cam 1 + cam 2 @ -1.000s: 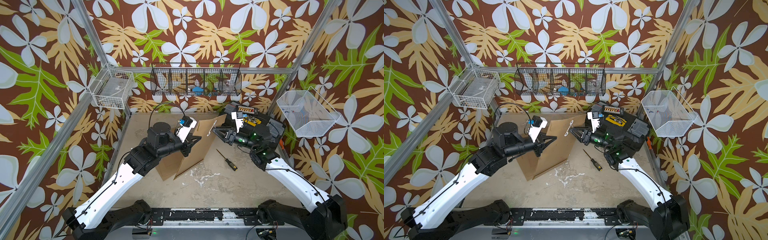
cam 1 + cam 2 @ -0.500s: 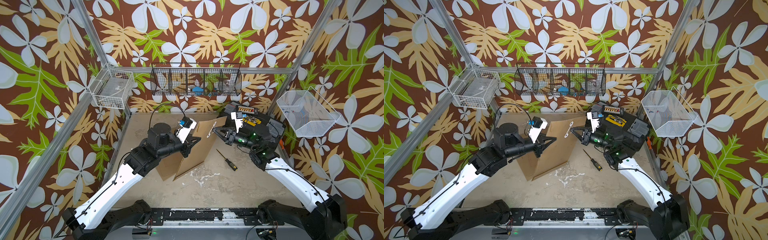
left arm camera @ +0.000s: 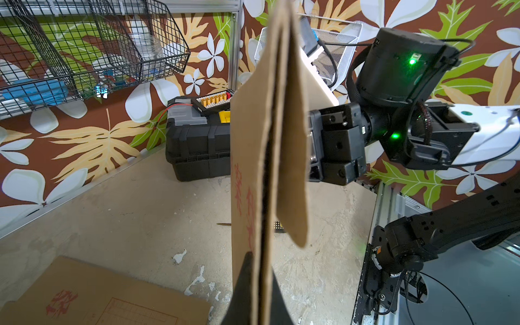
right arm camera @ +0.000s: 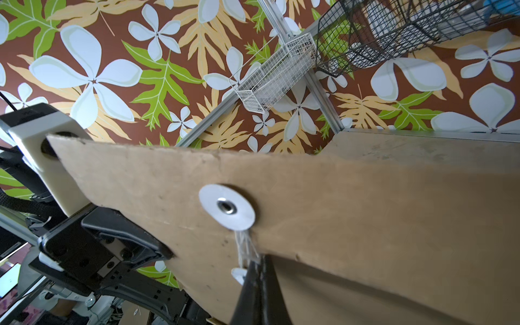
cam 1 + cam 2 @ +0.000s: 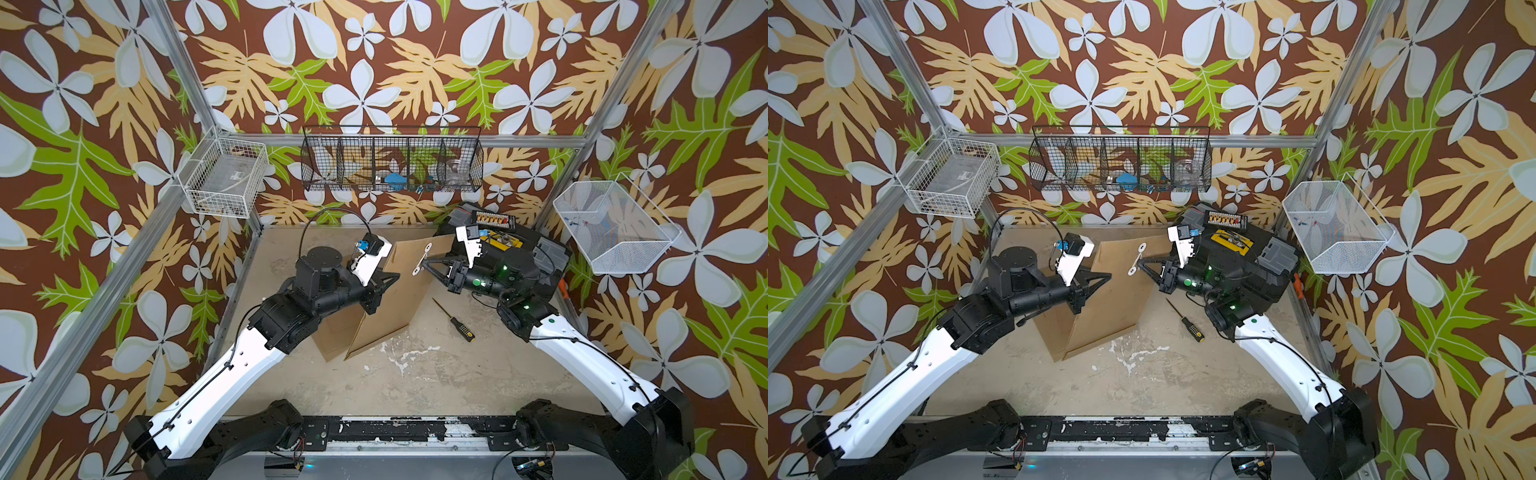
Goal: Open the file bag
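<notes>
The file bag is a brown kraft envelope held up on edge above the table, in both top views. My left gripper is shut on the bag's side edge, the card pinched between its fingers in the left wrist view. The flap bears a white disc with a metal eyelet. A white string runs from it towards a second disc. My right gripper is shut on that string, close against the flap.
Another brown bag lies flat on the table under the left arm. A screwdriver lies to the right of the held bag. A black toolbox fills the back right corner behind the right wrist. Wire baskets hang on the walls.
My right gripper has closed from partly open onto the string at the flap. The left gripper keeps its hold and the bag has hardly moved.
</notes>
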Robot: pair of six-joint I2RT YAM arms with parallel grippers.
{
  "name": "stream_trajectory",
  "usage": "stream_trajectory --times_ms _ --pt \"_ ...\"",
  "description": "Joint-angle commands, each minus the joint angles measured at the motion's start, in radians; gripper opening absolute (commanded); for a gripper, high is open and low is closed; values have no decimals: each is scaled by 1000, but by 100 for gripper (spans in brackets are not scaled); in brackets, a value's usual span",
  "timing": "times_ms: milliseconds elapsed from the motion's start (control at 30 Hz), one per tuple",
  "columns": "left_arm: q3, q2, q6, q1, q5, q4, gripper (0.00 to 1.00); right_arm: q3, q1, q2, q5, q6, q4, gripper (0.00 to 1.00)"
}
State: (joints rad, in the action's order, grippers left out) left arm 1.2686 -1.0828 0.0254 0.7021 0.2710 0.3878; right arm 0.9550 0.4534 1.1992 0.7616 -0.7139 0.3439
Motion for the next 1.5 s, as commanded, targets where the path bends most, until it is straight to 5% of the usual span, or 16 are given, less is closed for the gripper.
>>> stream_trajectory --times_ms 0,500,867,1467 --pt "9 -5 -2 0 -9 -24 0 23 24 5 12 65 -50 0" --pt "20 -17 -34 2 -72 31 0 90 61 8 -66 180 -198 0" --pt "77 -65 -128 121 -351 154 0 120 61 -7 -167 269 -339 0" --pt "97 -89 -200 157 -396 239 0 134 61 -41 -255 333 -396 0"
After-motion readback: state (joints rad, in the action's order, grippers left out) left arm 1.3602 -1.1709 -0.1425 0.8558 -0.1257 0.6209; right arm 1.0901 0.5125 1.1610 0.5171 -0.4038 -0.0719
